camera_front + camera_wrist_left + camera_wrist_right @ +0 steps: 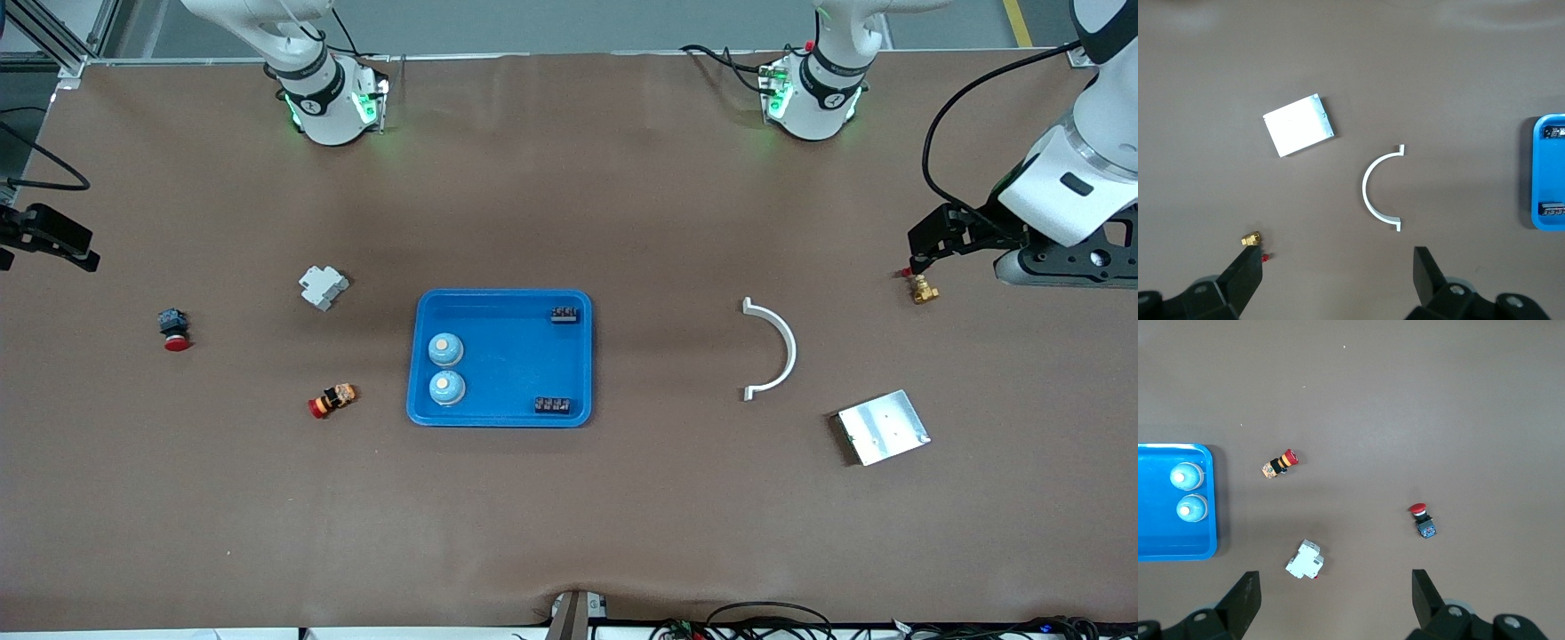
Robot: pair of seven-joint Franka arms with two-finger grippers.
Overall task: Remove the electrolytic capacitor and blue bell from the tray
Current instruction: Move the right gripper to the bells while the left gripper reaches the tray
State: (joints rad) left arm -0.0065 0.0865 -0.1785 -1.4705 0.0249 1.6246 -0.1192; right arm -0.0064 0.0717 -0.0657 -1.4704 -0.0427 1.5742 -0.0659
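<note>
the left gripper hangs with fingers spread wide and nothing between them, up in the air at the left arm's end of the table, over a small brass fitting. in the left wrist view its two dark fingers stand well apart, with the fitting just beside one tip. past it toward the middle of the table lie a white curved bracket and, nearer the front camera, a flat metal plate.

the right gripper is at the right arm's end of the table, just inside the front view's edge, also spread wide and empty; its fingers show far apart in the right wrist view. near it on the table are a red push button, a white block and a red-and-orange button.

the blue tray sits mid-table. in it two bells, pale blue domes, lie side by side at the right arm's end, and two small dark capacitors lie in the two corners at the left arm's end.
</note>
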